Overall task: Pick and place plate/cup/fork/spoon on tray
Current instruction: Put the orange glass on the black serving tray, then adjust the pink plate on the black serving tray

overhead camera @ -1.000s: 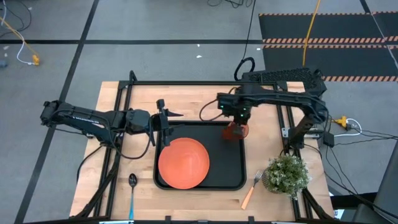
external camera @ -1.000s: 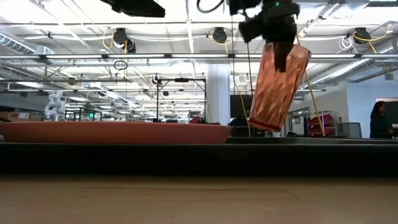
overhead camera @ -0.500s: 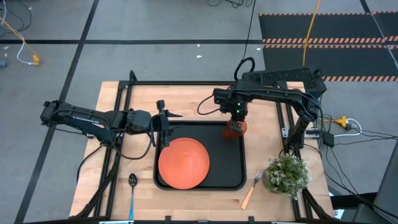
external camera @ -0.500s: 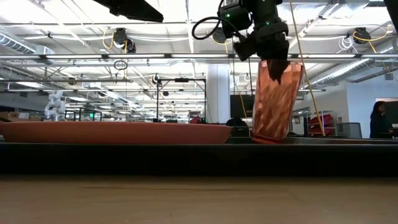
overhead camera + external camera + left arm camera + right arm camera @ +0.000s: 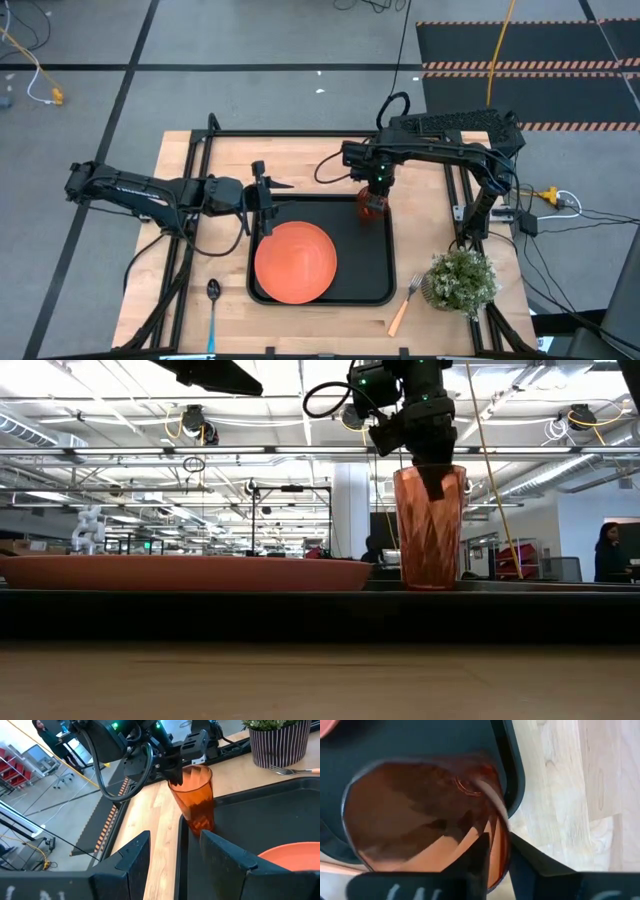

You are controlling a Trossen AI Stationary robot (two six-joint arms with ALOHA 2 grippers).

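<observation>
Cup (image 5: 430, 527) has gone from tilted and lifted to upright, base down on the tray (image 5: 378, 275), in the tray's far right corner, near the rim. Right end effector (image 5: 374, 183) has come down with it and sits over the cup's mouth; one finger inside the cup, one outside, straddling the wall at the rim. Fingers narrow; whether they still pinch the wall or have just let go, cannot tell. In the right wrist view the cup (image 5: 425, 815) fills the frame, tray rim and wood surface (image 5: 560, 795) beside it.

Plate (image 5: 295, 261) lies flat on the tray's left half, well apart from the cup. Fork (image 5: 405, 303) lies on the surface off the tray's near right corner, next to a potted plant (image 5: 460, 280). Spoon (image 5: 212, 310) lies on the surface left of the tray, near the front edge.

Left end effector (image 5: 262, 197) hovers at the tray's far left corner, fingers wide, holding nothing. Left wrist view shows the cup (image 5: 196, 797) standing in the tray corner, right arm above it.

A person (image 5: 610, 550) stands far back in the room at right.
</observation>
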